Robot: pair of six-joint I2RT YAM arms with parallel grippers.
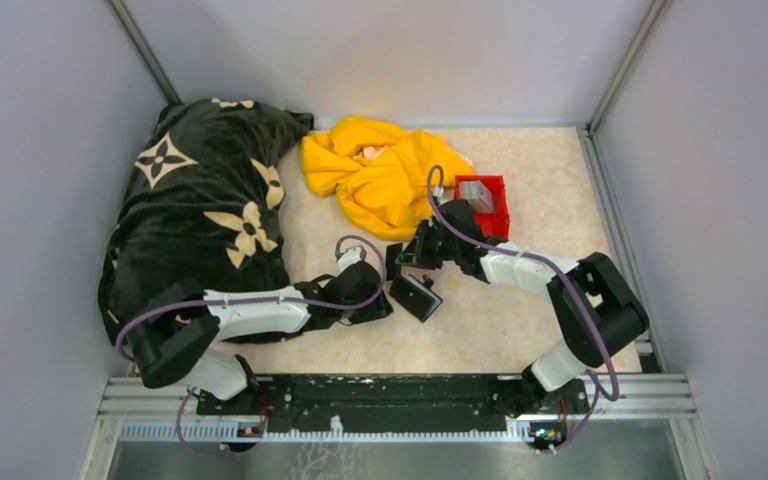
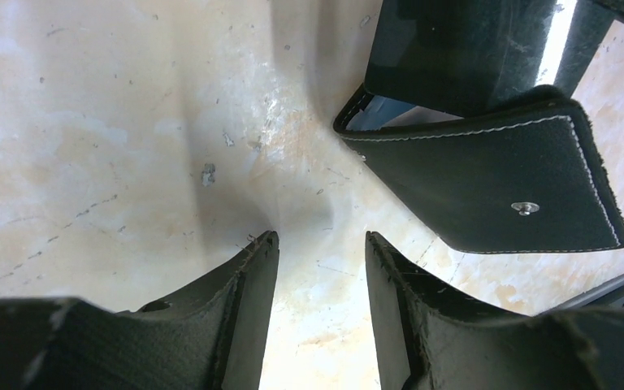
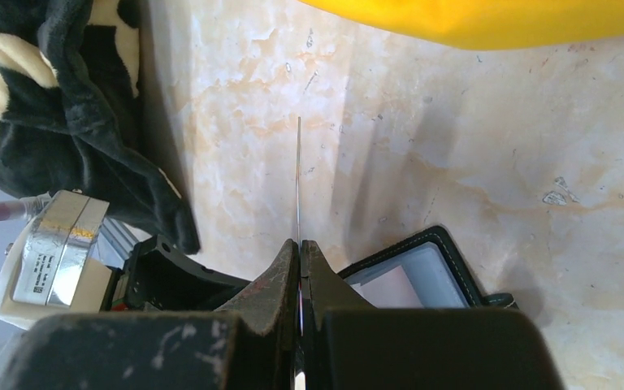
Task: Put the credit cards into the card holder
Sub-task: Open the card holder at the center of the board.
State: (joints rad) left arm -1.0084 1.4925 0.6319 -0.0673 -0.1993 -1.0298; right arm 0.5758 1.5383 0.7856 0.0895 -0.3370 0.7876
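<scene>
Here, one card holder (image 1: 416, 296) lies open on the table (image 1: 520, 320), between the two grippers. The right gripper (image 3: 300, 250) is closed on one credit card (image 3: 298, 175), seen edge-on, near the holder. The left gripper (image 2: 321, 240) stands open and empty beside the holder. One red bin (image 1: 501, 206) holds grey cards (image 1: 477, 190); how many, I cannot tell.

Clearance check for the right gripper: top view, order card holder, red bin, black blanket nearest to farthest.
1. card holder, just nearside of the right gripper (jaws pinching a credit card).
2. red bin, behind-right.
3. black blanket, far left.
</scene>
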